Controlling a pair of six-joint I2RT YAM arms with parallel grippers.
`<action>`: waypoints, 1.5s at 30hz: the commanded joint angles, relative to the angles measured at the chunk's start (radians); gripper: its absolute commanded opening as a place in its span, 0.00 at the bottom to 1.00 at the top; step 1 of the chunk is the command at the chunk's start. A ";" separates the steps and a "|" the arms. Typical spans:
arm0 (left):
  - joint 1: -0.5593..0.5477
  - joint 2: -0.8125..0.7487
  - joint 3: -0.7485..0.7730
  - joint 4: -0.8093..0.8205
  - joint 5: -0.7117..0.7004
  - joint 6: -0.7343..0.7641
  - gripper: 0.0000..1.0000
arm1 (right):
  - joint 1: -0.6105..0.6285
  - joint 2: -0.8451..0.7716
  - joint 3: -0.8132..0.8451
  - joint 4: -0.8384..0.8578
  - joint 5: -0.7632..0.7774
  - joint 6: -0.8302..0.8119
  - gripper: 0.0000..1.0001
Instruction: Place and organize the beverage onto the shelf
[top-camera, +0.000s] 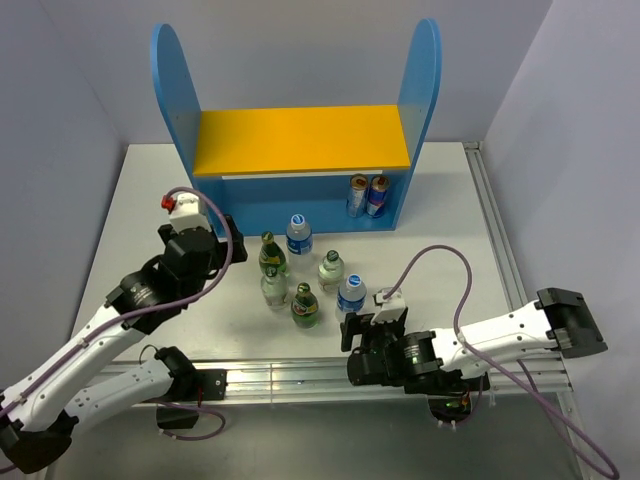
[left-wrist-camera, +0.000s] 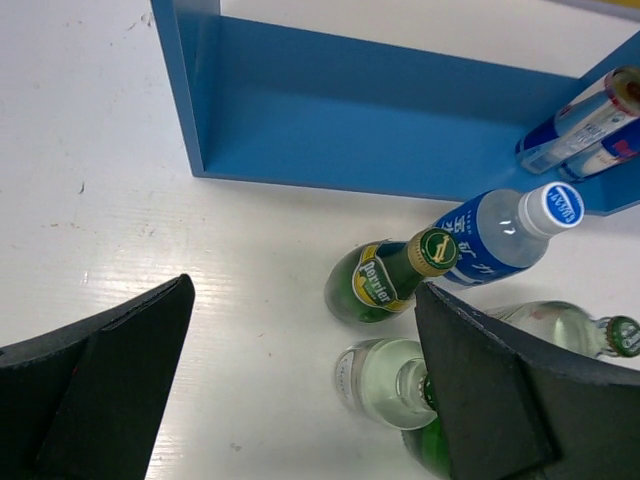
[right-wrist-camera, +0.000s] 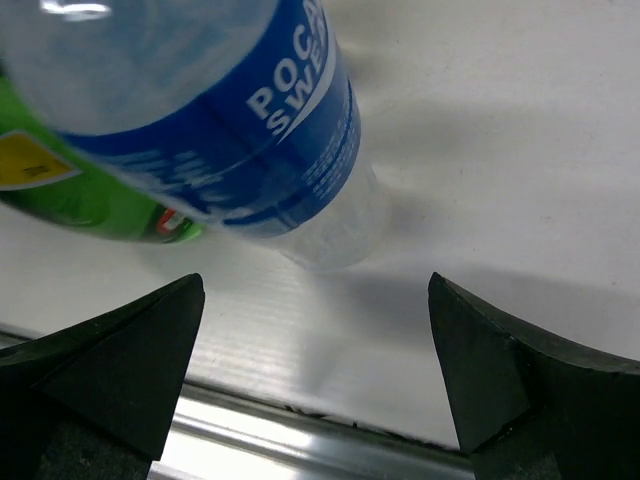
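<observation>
The shelf (top-camera: 300, 140) stands at the back, with blue side panels and a yellow upper board; two cans (top-camera: 367, 195) stand on its base at the right. Several bottles stand on the table in front of it. They include a green Perrier bottle (top-camera: 270, 253), a blue-label bottle (top-camera: 298, 236) and a Pocari Sweat bottle (top-camera: 351, 293). My left gripper (top-camera: 226, 238) is open and empty, left of the Perrier bottle (left-wrist-camera: 385, 280) and a clear bottle (left-wrist-camera: 390, 380). My right gripper (top-camera: 366, 330) is open and empty, just in front of the Pocari bottle (right-wrist-camera: 250, 130).
A second green bottle (top-camera: 305, 305) and two clear bottles (top-camera: 330, 268) stand in the cluster. The metal rail (right-wrist-camera: 300, 440) of the table's near edge lies just below my right gripper (right-wrist-camera: 315, 330). The shelf's blue base (left-wrist-camera: 350, 120) is bare at its left.
</observation>
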 joint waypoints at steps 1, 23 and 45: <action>-0.005 0.004 0.031 0.015 -0.010 0.057 0.99 | -0.074 0.002 -0.048 0.345 -0.041 -0.178 1.00; -0.003 -0.049 -0.036 0.055 0.022 0.080 0.99 | -0.154 0.442 0.079 0.266 0.312 0.052 0.76; 0.015 -0.050 -0.036 0.055 0.045 0.083 0.99 | -0.088 0.202 0.535 -0.295 0.297 -0.134 0.00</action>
